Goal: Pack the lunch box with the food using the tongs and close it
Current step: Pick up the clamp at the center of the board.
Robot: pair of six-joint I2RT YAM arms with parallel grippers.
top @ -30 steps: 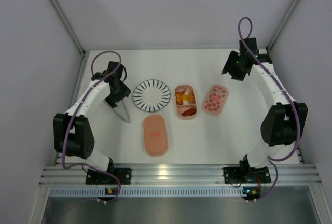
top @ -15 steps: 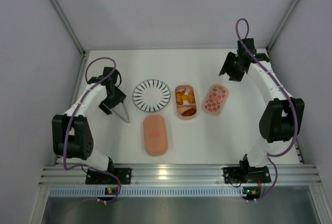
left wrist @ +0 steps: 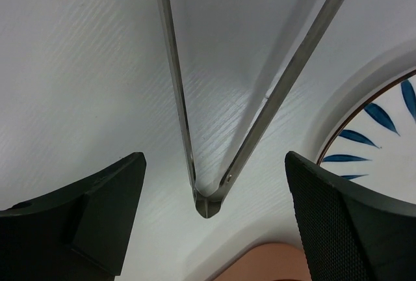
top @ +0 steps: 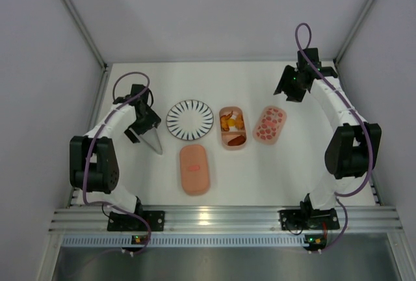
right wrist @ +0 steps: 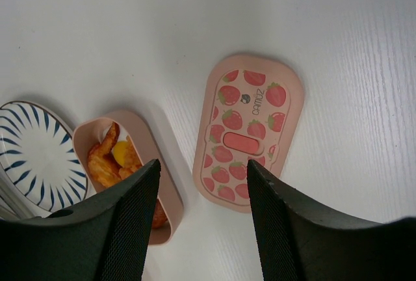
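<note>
Silvery tongs [left wrist: 284, 79], slim arms, V-joined

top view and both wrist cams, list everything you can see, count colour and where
table: one, white, under everything
plate: one, white with dark radial stripes, left of centre
tray: one, salmon pink, divided, just right of the plate
food: a few pieces, orange, yellow and dark brown, inside the tray
strawberry lid: one, pink with red strawberries, right of the tray
plain lid: one, salmon pink with a small red mark, nearer than the plate
tongs: one, silvery, flat on the table left of the plate
left gripper: black, open, astride the tongs
right gripper: black, open, empty, above the strawberry lid
</note>
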